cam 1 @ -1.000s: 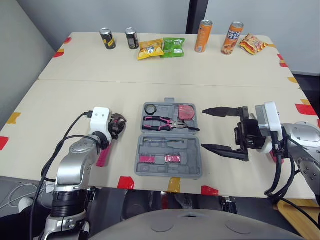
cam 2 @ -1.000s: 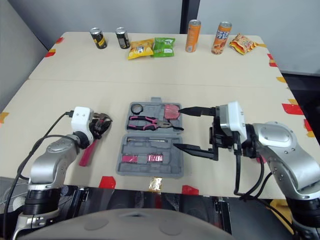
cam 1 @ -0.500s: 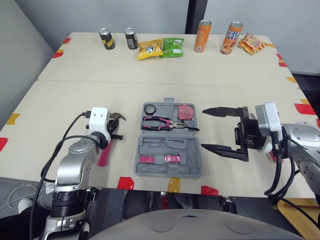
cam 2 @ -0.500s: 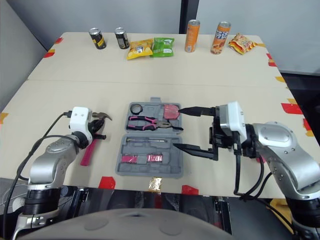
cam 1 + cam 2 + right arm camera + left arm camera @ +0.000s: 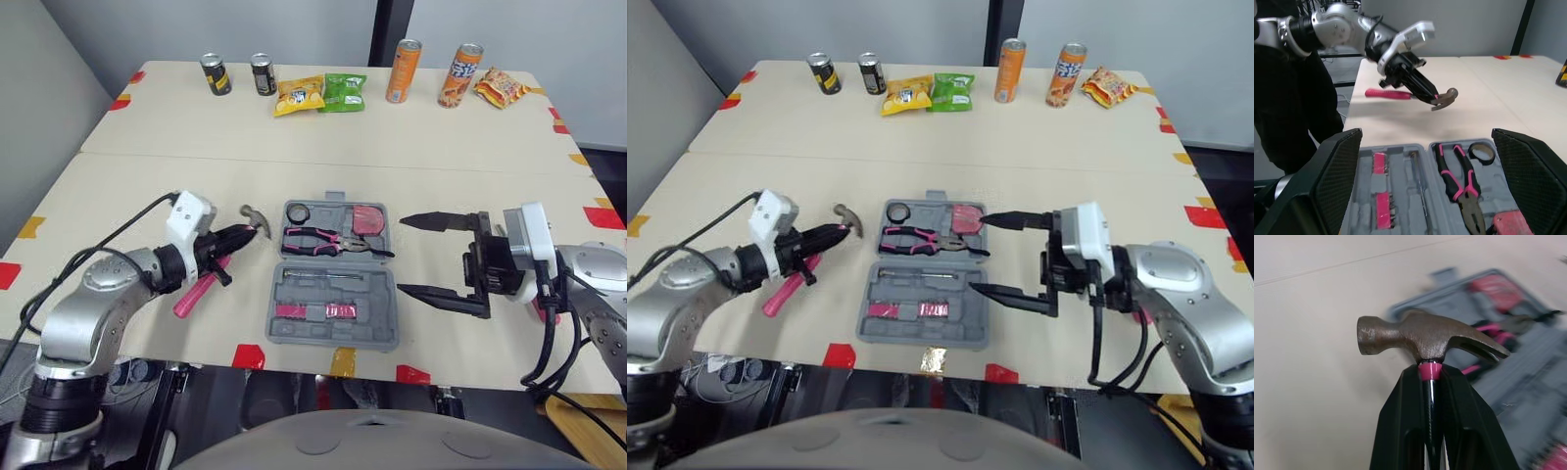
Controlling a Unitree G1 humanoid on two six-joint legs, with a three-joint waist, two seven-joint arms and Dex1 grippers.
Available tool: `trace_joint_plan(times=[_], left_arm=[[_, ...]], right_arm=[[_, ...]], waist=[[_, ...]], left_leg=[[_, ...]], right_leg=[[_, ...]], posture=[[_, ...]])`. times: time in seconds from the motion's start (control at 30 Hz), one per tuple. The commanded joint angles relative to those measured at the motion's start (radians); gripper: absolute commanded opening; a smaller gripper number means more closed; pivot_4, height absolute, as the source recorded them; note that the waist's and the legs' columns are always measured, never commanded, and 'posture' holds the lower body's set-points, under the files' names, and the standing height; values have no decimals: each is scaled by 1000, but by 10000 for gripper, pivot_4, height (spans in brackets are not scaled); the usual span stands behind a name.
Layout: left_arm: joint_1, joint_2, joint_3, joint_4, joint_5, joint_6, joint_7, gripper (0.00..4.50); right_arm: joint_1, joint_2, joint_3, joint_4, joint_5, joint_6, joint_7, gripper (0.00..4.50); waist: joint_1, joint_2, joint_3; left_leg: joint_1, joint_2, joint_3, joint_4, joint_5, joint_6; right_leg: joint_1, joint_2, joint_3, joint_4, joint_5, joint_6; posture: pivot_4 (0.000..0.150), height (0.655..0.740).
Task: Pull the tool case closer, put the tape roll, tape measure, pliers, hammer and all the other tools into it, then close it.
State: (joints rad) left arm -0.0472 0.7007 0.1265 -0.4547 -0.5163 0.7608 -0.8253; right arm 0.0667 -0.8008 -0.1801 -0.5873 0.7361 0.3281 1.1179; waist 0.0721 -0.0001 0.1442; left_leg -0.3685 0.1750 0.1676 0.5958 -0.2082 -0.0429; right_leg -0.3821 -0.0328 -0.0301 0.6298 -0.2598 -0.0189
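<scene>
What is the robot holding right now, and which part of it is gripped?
Its left gripper is shut on the hammer, pinching the shaft just below the metal head. The right gripper is open and holds nothing.

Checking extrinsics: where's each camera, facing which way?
Left eye view: head, facing forward-down over the table; both arms, left gripper gripping the hammer, right gripper open beside the tool case.
Right eye view: same head, same scene.
Left wrist view: along own fingers at hammer head, case beyond.
Right wrist view: between own fingers across the case toward the left gripper.
Shared: all show hammer and case.
</scene>
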Motion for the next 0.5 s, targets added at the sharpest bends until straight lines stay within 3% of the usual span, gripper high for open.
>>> trace_joint_plan(times=[0.03, 0.33, 0.5], left_arm=[[-84, 65, -129, -52, -5, 4, -103, 236], [-461, -40, -558, 72, 160, 65, -143, 236], [-631, -124, -706, 145, 206, 121, -182, 236]], right_arm=[[57, -47, -98, -7, 17, -7, 47, 45000], [257, -159, -359, 41, 50, 56, 181, 45000], [320, -187, -451, 83, 27, 63, 244, 45000]], waist=[[6, 0, 0], [13, 0, 0], [15, 0, 0]], left_leg=[[0, 0, 0, 0, 0, 0], [0, 0, 1, 1, 0, 0], [0, 0, 1, 2, 0, 0]], right_leg=[[0, 0, 0, 0, 0, 0], [0, 0, 1, 2, 0, 0], [0, 0, 1, 4, 0, 0]], posture=[[1500, 7400], [1500, 7400], [1500, 7400]])
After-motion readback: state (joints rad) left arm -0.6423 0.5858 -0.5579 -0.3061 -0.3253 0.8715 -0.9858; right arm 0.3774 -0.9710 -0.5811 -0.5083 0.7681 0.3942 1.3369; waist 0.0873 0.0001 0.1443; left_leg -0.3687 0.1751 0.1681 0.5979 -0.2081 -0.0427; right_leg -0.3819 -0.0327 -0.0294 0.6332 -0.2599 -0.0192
